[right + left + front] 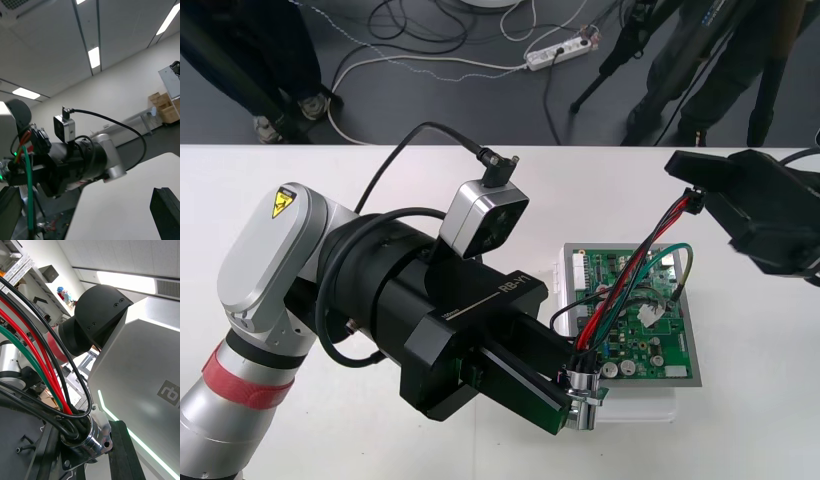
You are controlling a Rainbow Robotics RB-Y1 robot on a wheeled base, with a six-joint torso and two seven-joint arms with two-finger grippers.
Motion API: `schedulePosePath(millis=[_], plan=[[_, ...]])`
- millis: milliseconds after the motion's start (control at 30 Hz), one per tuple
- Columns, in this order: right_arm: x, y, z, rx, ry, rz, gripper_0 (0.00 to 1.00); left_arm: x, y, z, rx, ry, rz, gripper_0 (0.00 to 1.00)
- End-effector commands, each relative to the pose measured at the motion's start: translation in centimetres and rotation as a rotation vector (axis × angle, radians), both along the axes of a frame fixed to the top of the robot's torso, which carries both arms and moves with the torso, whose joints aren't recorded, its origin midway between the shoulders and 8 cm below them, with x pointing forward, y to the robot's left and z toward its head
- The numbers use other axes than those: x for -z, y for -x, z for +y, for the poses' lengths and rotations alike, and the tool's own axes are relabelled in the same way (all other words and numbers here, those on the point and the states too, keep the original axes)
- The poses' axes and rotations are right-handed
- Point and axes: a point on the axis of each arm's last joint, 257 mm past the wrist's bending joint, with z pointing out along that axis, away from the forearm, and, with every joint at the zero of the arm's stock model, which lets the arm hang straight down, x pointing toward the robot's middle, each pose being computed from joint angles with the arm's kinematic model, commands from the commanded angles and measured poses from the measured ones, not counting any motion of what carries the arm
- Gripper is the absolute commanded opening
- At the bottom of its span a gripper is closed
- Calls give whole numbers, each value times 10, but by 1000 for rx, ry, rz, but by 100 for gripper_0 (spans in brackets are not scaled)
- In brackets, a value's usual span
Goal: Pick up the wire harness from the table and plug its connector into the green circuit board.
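Left end effector [578,398] is pinching harness socket [584,381] beside circuit board [662,342], likely steadying it for right end effector [695,186] (grip: cannot tell).

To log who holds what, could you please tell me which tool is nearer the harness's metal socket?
Left. The left tool is shut on the socket at the board's near edge; the right tool is past the board's far right corner, by the plug.
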Motion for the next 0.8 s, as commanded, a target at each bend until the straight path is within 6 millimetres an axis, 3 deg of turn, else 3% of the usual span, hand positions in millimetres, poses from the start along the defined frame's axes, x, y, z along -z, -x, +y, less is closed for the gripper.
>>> schedulePosePath(millis=[33,233,800], plan=[[-27,20,9,-119,-30,39,100,-7,17,-1,53,71,-57,0],[-36,41,18,-226,-50,87,100,-7,16,-1,51,73,-56,0],[-40,64,36,-307,-64,70,100,-10,13,2,45,78,-50,0]])
